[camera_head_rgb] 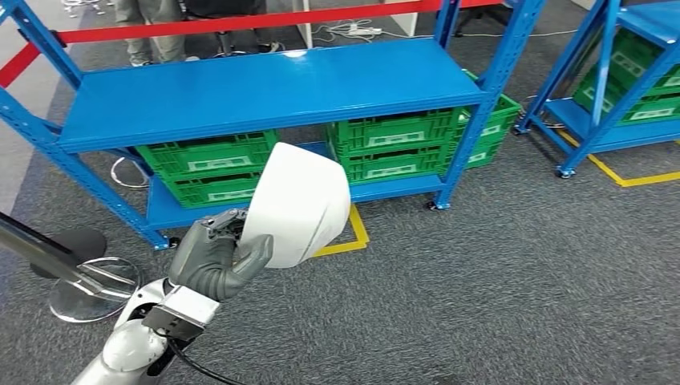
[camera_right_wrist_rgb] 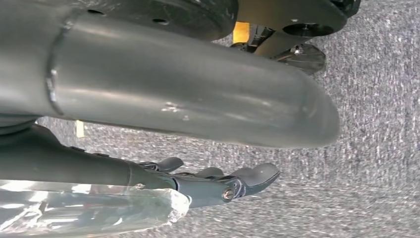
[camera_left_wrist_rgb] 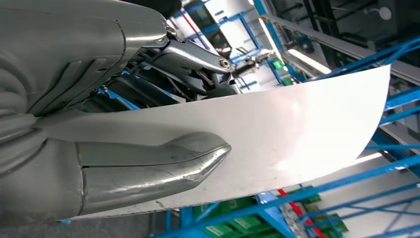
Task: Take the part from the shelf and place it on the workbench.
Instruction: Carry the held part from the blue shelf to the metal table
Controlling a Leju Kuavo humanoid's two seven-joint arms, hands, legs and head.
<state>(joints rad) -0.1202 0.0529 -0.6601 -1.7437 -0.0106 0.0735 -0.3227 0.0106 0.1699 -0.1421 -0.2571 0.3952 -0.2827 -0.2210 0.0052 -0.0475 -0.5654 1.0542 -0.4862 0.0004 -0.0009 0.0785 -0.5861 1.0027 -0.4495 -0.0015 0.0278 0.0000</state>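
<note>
Near the blue shelf (camera_head_rgb: 273,88), the left hand (camera_head_rgb: 215,261) grips a curved white part (camera_head_rgb: 298,204).
The part hides its fingertips; crate (camera_head_rgb: 212,156) labels are unreadable; the right hand (camera_right_wrist_rgb: 218,181) hangs with fingers apart, holding nothing.

white part (camera_head_rgb: 301,204), blue shelf (camera_head_rgb: 265,92), green crates (camera_head_rgb: 210,164)

We see grey carpet (camera_head_rgb: 521,273) with yellow floor tape (camera_head_rgb: 353,237). Blue racks (camera_head_rgb: 265,88) hold green crates (camera_head_rgb: 393,144). A red barrier (camera_head_rgb: 240,22) runs behind.

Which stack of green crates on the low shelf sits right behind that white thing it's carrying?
The left stack of green crates; the white curved part overlaps its right end.
</note>
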